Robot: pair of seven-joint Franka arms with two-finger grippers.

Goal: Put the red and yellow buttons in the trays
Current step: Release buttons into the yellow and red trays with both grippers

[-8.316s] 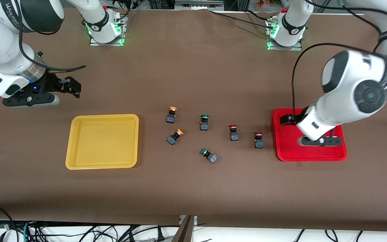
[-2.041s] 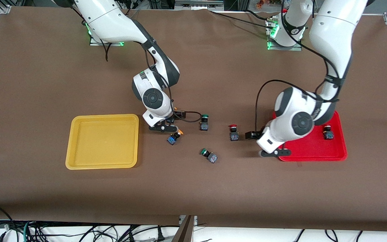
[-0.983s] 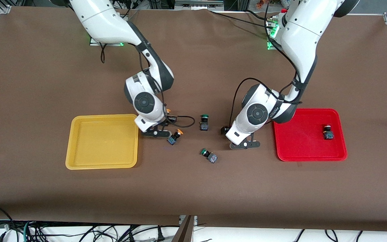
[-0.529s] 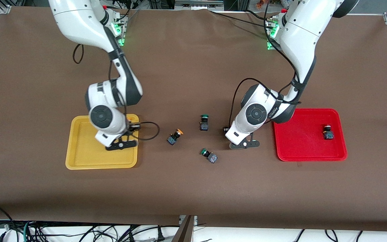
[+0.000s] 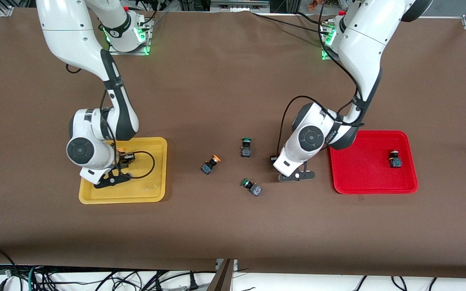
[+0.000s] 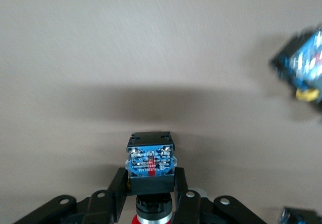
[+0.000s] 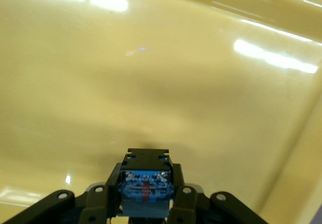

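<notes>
Left hand (image 6: 151,211): I see it clamped shut on a red-capped button (image 6: 150,163), low over the bare surface (image 5: 233,81) between the red tray and the loose buttons in the middle.
Right hand (image 7: 145,211): closed on a yellow-capped button (image 7: 145,183), which I have over the yellow tray (image 5: 158,169).
Red-capped buttons: I count two, the one in the left hand and one (image 5: 395,158) standing in the red tray (image 5: 362,161), toward the left arm's end of it.
Yellow-capped buttons: two, the one in the right hand and one (image 5: 210,165) lying tilted on the surface between the trays.
Green-capped buttons: two, one upright (image 5: 246,147), one (image 5: 251,187) tipped over nearer the front camera.
Trays: two, yellow toward the right arm's end, red toward the left arm's end, well apart.
Front view only: both trays whole, all the loose buttons, both arms; the left wrist hides the button that hand holds.
Left wrist view only: the pinched button's blue underside and a sliver of red cap between the fingers (image 6: 116,194); another button is blurred at the edge.
Right wrist view only: the glossy yellow tray floor under the held button.
</notes>
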